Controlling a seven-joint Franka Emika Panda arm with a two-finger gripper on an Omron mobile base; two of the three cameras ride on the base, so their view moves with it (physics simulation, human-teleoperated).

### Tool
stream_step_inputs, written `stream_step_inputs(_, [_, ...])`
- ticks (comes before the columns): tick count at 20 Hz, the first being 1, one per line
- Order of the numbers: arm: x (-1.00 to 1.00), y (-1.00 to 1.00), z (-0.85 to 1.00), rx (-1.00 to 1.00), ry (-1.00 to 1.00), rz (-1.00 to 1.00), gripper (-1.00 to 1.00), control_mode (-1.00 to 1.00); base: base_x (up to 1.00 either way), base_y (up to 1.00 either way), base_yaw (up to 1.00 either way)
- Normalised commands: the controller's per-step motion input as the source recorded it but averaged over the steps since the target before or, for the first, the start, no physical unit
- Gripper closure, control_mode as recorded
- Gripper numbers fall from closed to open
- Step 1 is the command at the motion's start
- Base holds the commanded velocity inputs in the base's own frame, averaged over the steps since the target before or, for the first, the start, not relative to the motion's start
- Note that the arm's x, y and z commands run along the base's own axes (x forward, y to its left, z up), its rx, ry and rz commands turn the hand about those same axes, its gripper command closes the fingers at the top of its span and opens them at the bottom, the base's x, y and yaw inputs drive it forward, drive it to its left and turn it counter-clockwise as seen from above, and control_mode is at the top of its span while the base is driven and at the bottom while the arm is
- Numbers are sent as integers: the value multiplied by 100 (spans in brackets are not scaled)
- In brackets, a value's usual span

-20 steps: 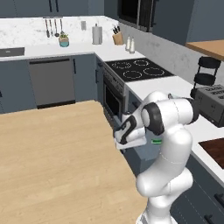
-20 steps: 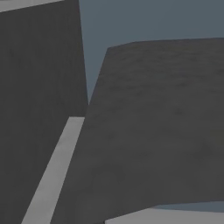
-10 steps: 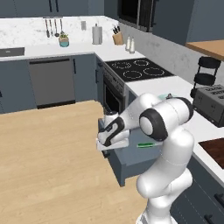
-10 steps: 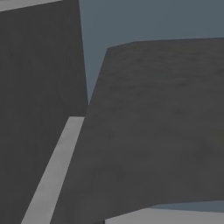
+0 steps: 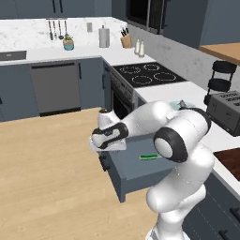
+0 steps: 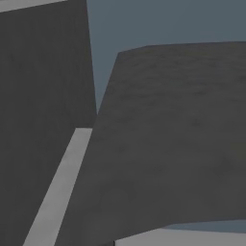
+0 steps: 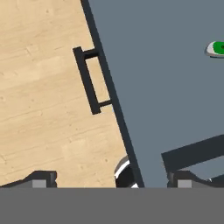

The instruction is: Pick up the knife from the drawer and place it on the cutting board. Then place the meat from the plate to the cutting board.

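Knife (image 5: 149, 157) lay inside the pulled-out drawer (image 5: 136, 176), well apart from the released, empty hand (image 5: 101, 143) above the drawer's front. Reaching in at a slant could nudge the knife aside. Hand view showed the bar handle (image 7: 89, 81); left base view showed the cutting board (image 5: 229, 159).

Left base view: high, wide over drawer (image 5: 140, 168). Hand view: close, looking down on drawer.
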Motion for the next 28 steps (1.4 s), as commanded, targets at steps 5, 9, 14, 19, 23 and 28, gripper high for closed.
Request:
stream_step_inputs(5, [-2, -87, 100, 8, -1, -44, -100, -100, 0, 0, 0])
stream_step_inputs(9, [0, -100, 76, 12, 16, -51, -100, -100, 0, 0, 0])
stream_step_inputs(14, [0, -100, 7, 3, 17, -52, -100, -100, 0, 0, 0])
stream_step_inputs(19, [0, -85, -63, 2, 6, -27, -100, -100, 0, 0, 0])
stream_step_inputs(23, [-1, -52, -92, 0, -4, -6, -100, -100, 0, 0, 0])
stream_step_inputs(28, [12, -5, -60, 0, -8, 0, -100, -100, 0, 0, 0])
